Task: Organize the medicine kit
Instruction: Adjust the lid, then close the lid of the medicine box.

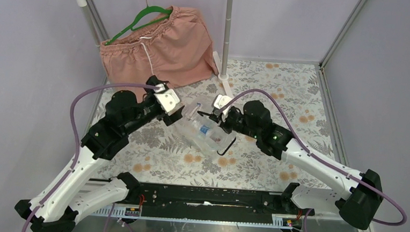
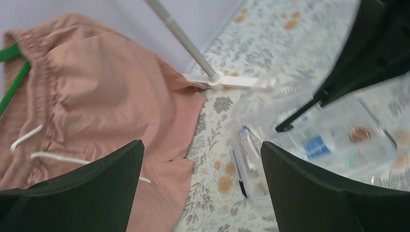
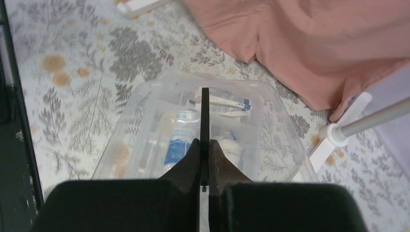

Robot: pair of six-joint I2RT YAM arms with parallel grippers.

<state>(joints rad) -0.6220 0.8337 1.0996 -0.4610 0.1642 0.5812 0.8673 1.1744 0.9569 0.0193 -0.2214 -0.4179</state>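
Note:
The medicine kit (image 1: 204, 135) is a clear plastic box lying slantwise in the middle of the flowered table. Through its clear top I see a bottle with a blue label (image 3: 176, 145), sachets (image 3: 225, 101) and a white roll (image 3: 233, 151). My right gripper (image 1: 214, 116) is above the box's far end, and in the right wrist view (image 3: 205, 145) it is shut on the thin black handle (image 3: 205, 108), seen edge-on. My left gripper (image 1: 174, 114) is open and empty just left of the box. In the left wrist view (image 2: 202, 145) the box (image 2: 338, 140) lies to its right.
Pink shorts (image 1: 164, 43) hang on a green hanger (image 1: 144, 15) from a rack at the back left, their hem lying on the table close to my left gripper. The rack's pole (image 1: 228, 31) and white foot (image 1: 222, 80) stand just behind the box. Walls close off the back and both sides.

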